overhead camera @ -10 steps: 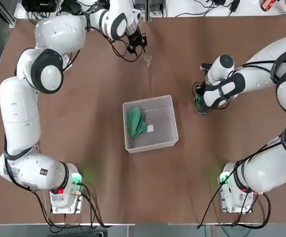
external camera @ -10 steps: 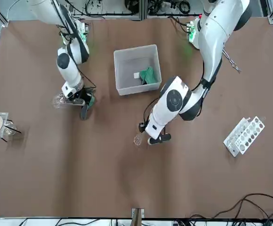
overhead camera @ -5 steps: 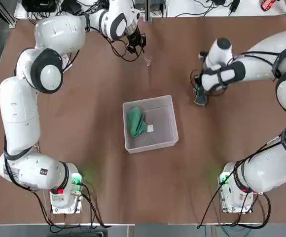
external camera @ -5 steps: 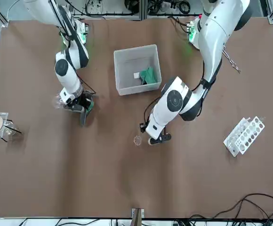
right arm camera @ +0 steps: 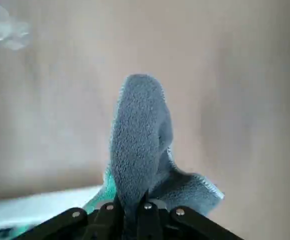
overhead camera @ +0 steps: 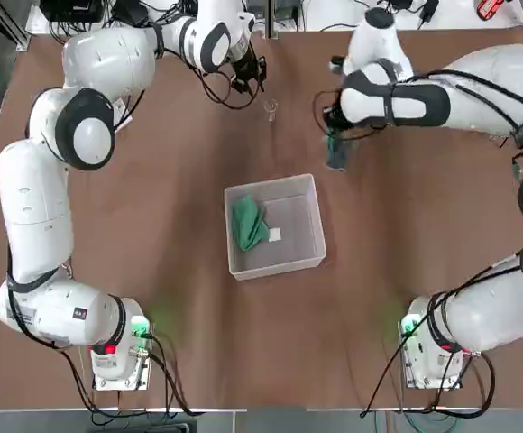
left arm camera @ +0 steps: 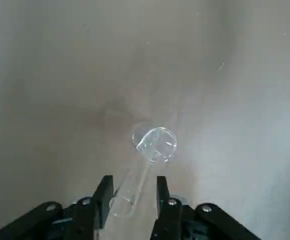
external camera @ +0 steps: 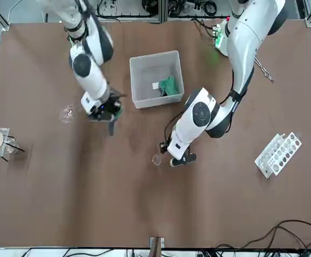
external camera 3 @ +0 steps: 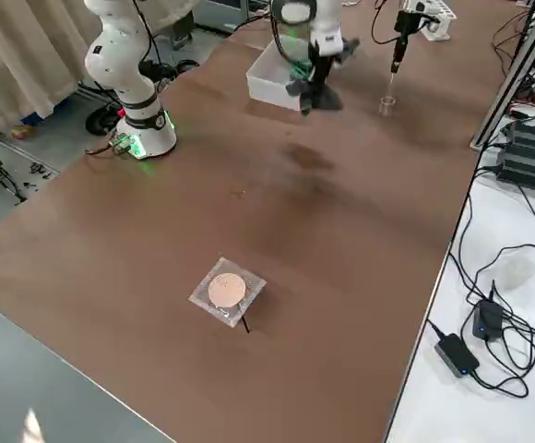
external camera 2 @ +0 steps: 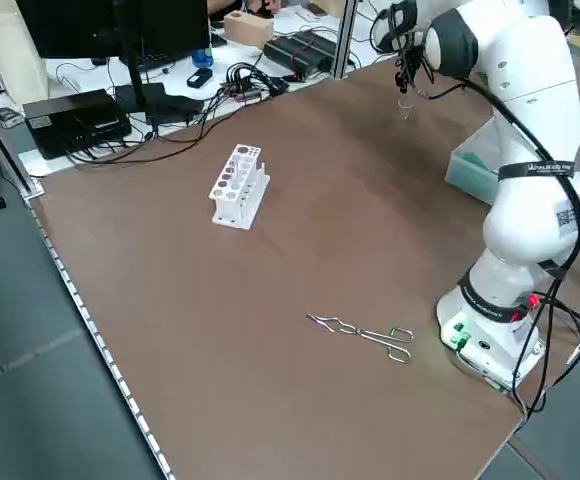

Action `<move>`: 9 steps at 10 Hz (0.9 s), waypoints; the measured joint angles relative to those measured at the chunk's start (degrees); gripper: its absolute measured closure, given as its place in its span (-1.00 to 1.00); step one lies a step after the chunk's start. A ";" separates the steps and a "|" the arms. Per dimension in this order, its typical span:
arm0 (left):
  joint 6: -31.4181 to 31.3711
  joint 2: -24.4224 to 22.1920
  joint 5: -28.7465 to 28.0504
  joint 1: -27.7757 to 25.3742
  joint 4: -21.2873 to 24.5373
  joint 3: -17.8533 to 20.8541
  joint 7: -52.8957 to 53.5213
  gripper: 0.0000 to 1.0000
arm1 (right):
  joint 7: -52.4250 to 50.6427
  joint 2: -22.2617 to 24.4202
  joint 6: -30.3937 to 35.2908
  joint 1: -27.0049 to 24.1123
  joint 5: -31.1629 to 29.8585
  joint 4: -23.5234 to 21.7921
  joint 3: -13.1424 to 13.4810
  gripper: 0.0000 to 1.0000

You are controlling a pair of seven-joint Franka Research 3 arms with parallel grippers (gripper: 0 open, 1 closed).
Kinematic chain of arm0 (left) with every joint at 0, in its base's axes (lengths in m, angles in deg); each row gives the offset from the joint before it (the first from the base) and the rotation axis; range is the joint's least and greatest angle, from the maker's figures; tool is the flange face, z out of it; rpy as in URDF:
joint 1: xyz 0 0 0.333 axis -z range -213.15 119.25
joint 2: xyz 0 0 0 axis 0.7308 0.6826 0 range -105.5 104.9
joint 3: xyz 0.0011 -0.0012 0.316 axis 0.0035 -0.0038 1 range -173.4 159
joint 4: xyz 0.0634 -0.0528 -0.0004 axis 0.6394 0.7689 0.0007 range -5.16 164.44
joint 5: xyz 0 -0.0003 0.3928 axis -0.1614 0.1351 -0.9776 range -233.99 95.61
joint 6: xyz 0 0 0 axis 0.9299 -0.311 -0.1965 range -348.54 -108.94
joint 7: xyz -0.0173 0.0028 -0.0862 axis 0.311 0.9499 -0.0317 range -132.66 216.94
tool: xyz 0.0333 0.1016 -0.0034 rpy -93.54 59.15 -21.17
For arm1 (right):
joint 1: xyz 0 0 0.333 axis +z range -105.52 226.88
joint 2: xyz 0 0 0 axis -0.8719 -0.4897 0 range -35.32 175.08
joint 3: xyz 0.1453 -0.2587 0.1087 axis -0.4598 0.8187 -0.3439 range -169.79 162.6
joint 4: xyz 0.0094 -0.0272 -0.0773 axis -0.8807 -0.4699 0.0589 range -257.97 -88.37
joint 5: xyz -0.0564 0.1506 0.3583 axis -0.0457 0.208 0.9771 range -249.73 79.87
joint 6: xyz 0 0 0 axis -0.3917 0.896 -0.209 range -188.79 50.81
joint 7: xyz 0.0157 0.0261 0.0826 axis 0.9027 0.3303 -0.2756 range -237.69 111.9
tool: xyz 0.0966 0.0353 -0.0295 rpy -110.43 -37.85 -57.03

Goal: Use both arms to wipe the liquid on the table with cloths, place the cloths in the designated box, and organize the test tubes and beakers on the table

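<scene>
Inside the designated box [overhead camera: 307, 257] lies one green cloth [overhead camera: 247, 223].

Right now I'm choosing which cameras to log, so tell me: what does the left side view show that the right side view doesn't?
Only the left side view shows the metal tongs. Only the right side view shows the round disc on its stand and the right end effector holding the grey cloth. Both show the box, the beaker and the left end effector above it.

Brown table [overhead camera: 153, 271], green cloth [overhead camera: 248, 223] in whitish box [overhead camera: 284, 267], grey cloth [right arm camera: 137, 145], white rack [external camera 2: 238, 185].
</scene>
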 joint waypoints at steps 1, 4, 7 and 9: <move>-0.03 -0.01 0.00 0.00 0.00 0.00 0.00 0.31 | 8.23 0.76 0.22 1.36 0.33 1.20 -4.54 0.78; -0.05 -0.06 -0.01 0.00 0.03 0.00 0.00 0.51 | 28.03 0.91 -0.03 12.20 0.35 3.74 -9.84 0.52; -0.51 -0.36 -0.01 -0.04 -0.20 -0.15 0.00 0.58 | 30.99 0.62 0.11 14.05 0.33 3.43 -9.48 -0.37; 0.04 -1.36 -0.01 -0.05 -0.40 -0.16 -0.01 0.58 | 30.99 0.52 -0.41 13.73 -0.83 4.25 -8.82 -0.96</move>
